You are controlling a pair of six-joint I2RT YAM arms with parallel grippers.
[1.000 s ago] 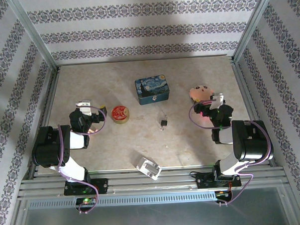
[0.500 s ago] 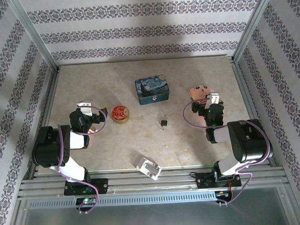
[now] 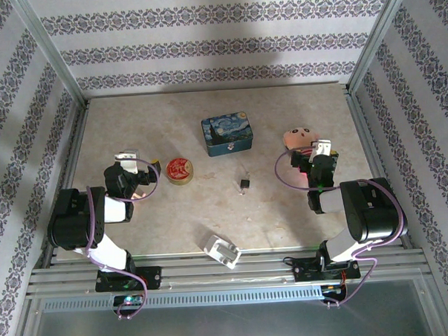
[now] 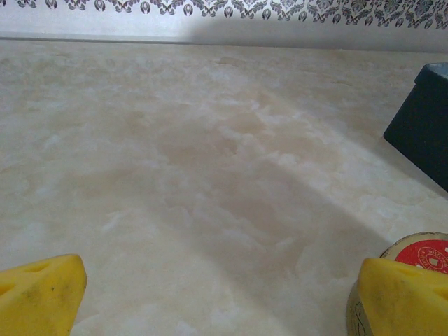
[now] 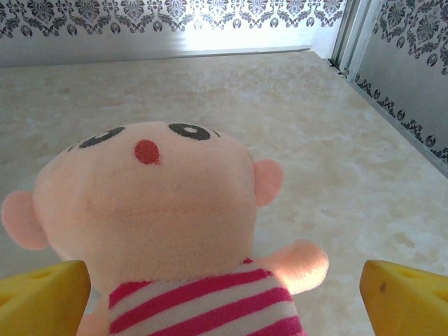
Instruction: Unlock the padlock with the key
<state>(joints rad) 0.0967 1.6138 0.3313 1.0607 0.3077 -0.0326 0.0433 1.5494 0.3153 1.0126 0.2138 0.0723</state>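
The left arm [image 3: 81, 219] and right arm [image 3: 371, 214] share bulky black joint housings and white links. Purple cables [image 3: 154, 178] loop beside each wrist. Yellow wedge-shaped fingers [image 4: 42, 290], faintly speckled, tip the left end effector [image 4: 224, 301] and right end effector [image 5: 224, 301]. A green light [image 3: 127, 299] glows at the left base.

Lab test cell, aluminium frame [image 3: 229, 276], wallpapered walls [image 3: 218, 34]

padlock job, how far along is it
Nothing looks done: the padlock lies mid-table, untouched. Nothing is in hand: the left gripper is open near the red disc, the right gripper open at the plush doll. Remaining: fetching the key, too small to pick out, and unlocking.
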